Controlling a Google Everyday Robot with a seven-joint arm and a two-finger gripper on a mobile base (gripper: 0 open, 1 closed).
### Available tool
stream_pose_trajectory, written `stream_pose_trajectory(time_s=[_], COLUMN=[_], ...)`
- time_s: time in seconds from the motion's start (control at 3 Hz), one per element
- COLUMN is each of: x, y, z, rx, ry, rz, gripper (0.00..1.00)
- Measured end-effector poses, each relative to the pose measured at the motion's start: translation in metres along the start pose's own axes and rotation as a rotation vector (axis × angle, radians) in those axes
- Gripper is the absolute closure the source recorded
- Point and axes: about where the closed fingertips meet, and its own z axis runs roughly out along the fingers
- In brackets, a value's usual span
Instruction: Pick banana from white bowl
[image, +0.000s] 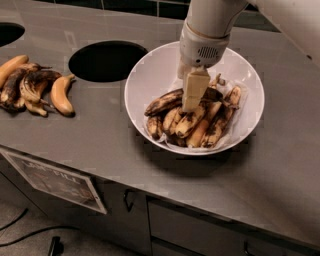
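Camera view: gripper (190, 104) hangs inside white bowl (148, 75), tip on fruit heap (201, 129).
Pick: blackish banana (162, 102) lies just beside gripper.
Grip: unclear.

The white bowl (150, 75) is glossy and smooth; the table (100, 145) looks like matt grey metal. The pincer (192, 105), smooth cream plastic, hangs in the bowl toward 12 o'clock. The banana (162, 102) has dull skin.

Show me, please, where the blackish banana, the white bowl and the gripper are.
banana (162, 102): camera view, middle of its dark skin.
white bowl (150, 75): camera view, bare inner wall, left side.
gripper (190, 106): camera view, pale lower end, at the bowl's banana pile.
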Motion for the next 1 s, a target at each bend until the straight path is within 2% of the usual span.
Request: stream_pose_trajectory(time_s=[0.67, 1.0], x=[0.0033, 0.0047], y=[0.0002, 0.0011], z=[0.0078, 0.0099], rx=[-0.012, -0.014], ry=[-0.008, -0.01], rz=[0.007, 0.009], gripper=[0.35, 0.54])
